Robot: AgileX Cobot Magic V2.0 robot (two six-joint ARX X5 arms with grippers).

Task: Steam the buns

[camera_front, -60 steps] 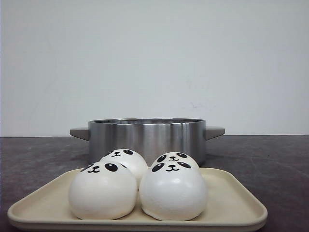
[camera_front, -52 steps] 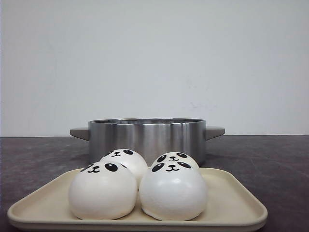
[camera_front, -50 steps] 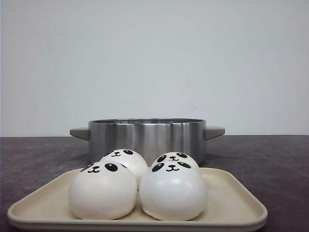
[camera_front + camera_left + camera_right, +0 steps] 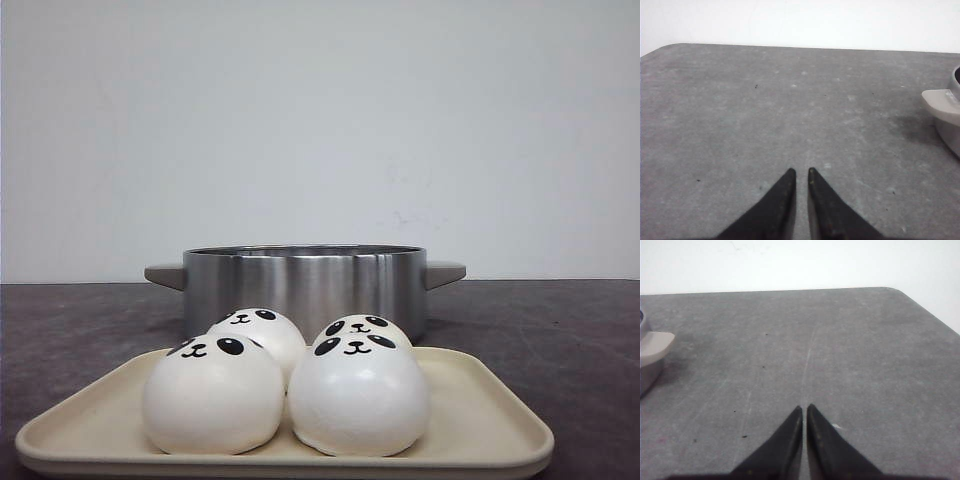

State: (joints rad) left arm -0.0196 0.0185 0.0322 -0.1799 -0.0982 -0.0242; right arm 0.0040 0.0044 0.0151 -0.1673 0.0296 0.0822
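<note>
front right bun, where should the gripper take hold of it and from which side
Grip the front right bun across its widest middle, coming from above: the dome is smooth, it touches the front left bun, and the tray rim hinders a low side approach. This is a judgement.

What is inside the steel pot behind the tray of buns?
The pot shows only its outer wall and rim from the front; its inside is hidden. All four buns sit on the tray, none visibly in the pot.
</note>
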